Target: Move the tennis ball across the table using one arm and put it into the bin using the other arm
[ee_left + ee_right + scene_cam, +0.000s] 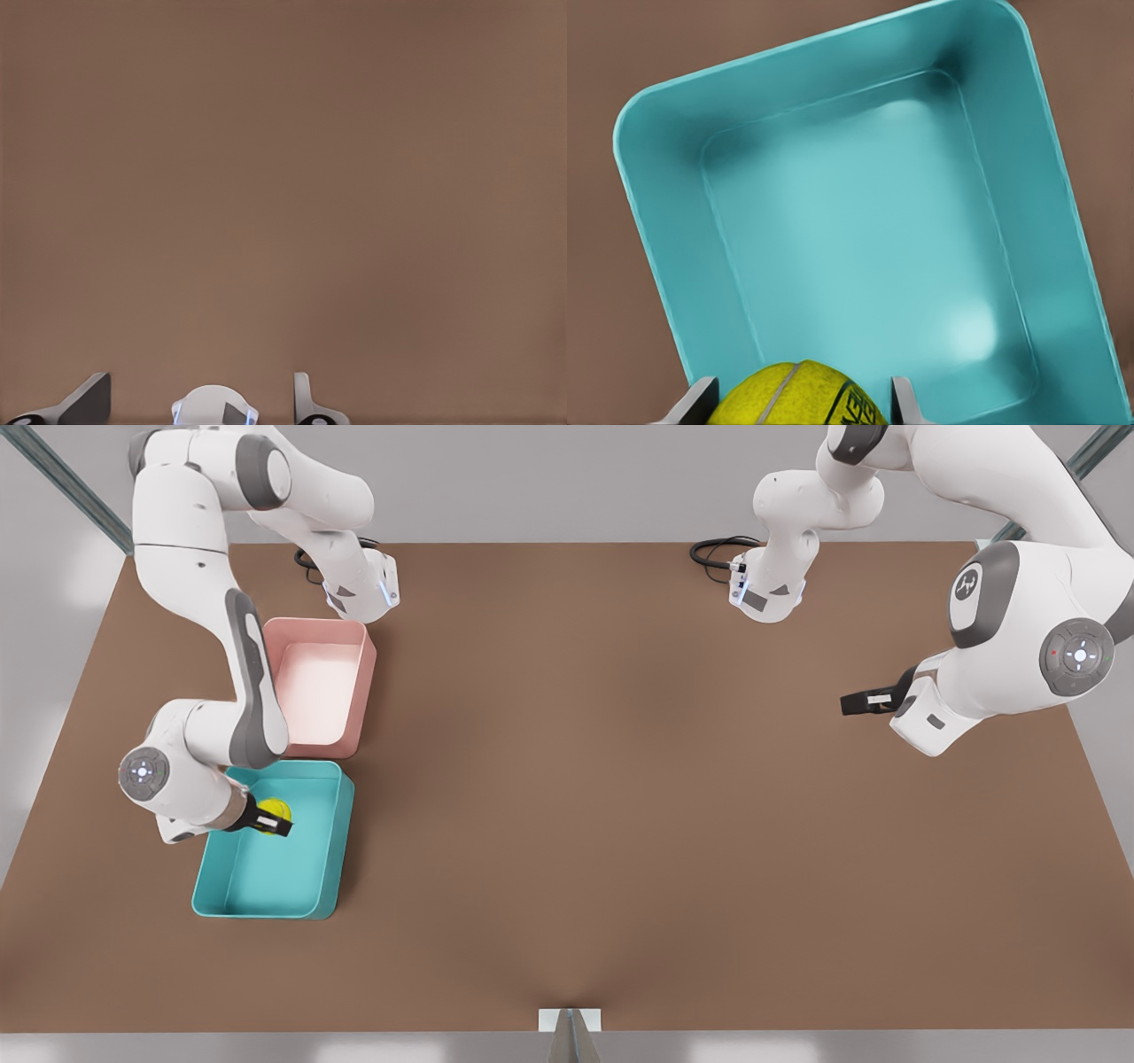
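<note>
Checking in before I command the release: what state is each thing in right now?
tennis ball: held between the right gripper's fingers, above the teal bin's inside.
right gripper: shut on the tennis ball, over the teal bin.
left gripper: open, nothing in it, waiting above bare table.
teal bin: upright, nothing lying on its floor.
pink bin: upright, nothing in it.
</note>
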Available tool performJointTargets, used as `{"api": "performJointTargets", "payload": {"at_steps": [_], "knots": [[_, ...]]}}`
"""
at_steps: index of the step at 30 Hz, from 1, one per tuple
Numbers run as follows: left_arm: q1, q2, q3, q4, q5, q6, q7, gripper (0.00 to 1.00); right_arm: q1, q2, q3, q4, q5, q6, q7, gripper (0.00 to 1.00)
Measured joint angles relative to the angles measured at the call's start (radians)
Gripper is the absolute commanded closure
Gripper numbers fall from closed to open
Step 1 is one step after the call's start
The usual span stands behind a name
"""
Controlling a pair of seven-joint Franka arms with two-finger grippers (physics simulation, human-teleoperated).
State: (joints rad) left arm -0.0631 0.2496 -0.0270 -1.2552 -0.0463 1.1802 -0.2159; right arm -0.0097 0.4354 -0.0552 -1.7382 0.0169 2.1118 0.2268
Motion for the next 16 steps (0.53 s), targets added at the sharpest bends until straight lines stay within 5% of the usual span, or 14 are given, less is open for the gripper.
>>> {"api": "performJointTargets", "payload": {"at_steps": [5,9,12,16], "knots": [[-0.007,0.0,-0.003,0.0,0.001,0.0,0.0,0.0,-0.029,0.036,0.0,0.023,-0.03,-0.029,-0.065,0.0],[0.007,-0.041,-0.036,-0.085,0.009,0.047,0.004,0.0,0.026,0.034,0.005,0.275,-0.035,-0.196,-0.098,0.0],[0.036,-0.046,-0.043,-0.147,0.016,0.113,0.016,0.0,0.063,-0.054,0.018,0.398,-0.063,-0.379,-0.105,0.0],[0.037,-0.044,-0.045,-0.15,0.019,0.144,0.029,0.0,0.06,-0.275,0.036,0.271,-0.106,-0.533,-0.115,0.0]]}}
